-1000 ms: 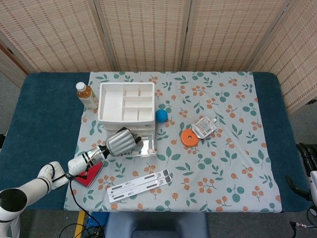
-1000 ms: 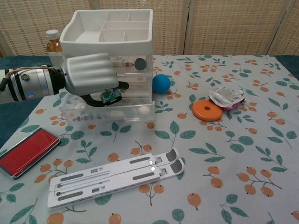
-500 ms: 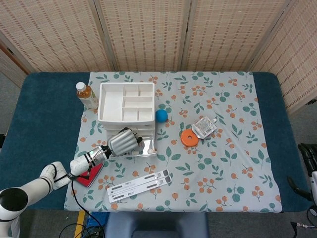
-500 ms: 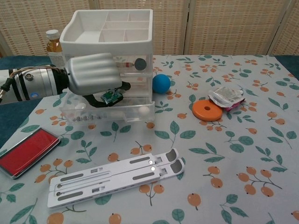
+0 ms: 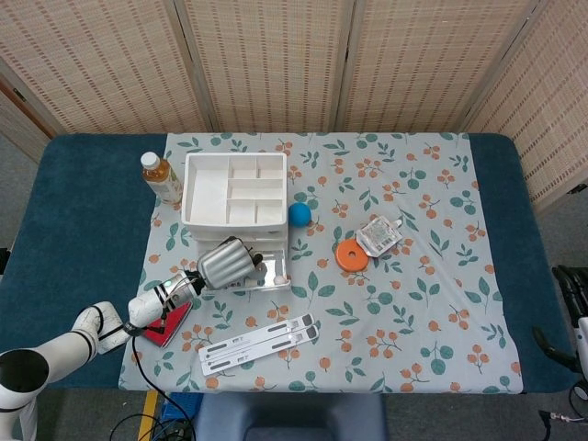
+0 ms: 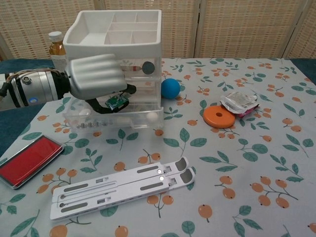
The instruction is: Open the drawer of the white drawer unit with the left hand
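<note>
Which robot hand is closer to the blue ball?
The left. The left hand is at the white drawer unit, which stands right beside the blue ball. The right hand sits off the table's far right edge.

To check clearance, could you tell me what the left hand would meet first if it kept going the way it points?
Probably the white drawer unit: the left hand already sits at its front, above the pulled-out bottom drawer.

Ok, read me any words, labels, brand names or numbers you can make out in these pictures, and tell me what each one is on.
None can be read.
Bottle: its label is hidden behind the drawer unit.
Packet: print too small and blurred.
White stand: markings only, no readable text.
Left hand: small green board under it, too small to read.
</note>
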Controlling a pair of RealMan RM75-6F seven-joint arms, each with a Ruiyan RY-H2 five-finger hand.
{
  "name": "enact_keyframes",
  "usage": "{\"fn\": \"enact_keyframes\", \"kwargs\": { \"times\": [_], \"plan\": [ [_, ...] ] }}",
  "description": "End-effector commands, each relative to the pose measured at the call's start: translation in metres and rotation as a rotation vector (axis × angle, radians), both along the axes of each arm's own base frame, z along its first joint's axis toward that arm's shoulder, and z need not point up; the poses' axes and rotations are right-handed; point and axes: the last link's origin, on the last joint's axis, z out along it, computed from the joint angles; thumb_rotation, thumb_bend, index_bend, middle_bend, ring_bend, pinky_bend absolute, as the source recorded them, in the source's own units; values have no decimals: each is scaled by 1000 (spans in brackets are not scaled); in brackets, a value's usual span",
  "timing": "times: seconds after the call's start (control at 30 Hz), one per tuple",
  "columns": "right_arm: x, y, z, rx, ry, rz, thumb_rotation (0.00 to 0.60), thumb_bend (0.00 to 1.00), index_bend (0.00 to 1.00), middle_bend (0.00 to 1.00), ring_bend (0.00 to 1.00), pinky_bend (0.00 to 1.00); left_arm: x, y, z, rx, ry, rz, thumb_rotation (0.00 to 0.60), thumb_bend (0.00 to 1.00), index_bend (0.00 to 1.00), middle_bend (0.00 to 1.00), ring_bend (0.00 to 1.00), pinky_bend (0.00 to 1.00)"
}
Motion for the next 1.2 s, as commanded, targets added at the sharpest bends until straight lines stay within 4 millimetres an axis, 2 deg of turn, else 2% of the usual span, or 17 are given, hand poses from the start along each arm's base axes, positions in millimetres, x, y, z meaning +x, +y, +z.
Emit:
{"fn": "enact_keyframes", "kwargs": {
  "times": [0.03,0.33,0.63,0.83,1.07,1.2],
  "plan": [
    [0,0,0,0,0,2,600,315,9,57,0,54,-1,0,3,5,-11,7,600,213,514,926,1000,1000],
    [3,-1,0,4,-1,16,600,315,10,57,0,54,-12,-6,23,26,-58,32,600,212,523,926,1000,1000],
    [6,-3,-2,11,-4,36,600,315,10,57,0,54,-30,-25,50,34,-100,44,600,212,522,926,1000,1000],
    [9,-6,-3,19,-4,52,600,315,10,57,0,54,-48,-44,72,43,-149,81,600,213,522,926,1000,1000],
    [11,-8,-5,24,-7,62,600,315,10,57,0,54,-79,-61,95,68,-235,209,600,213,522,924,1000,1000],
    [12,-9,-5,24,-7,70,600,315,9,57,0,54,-98,-67,102,60,-297,327,600,213,521,923,1000,1000]
  ]
}}
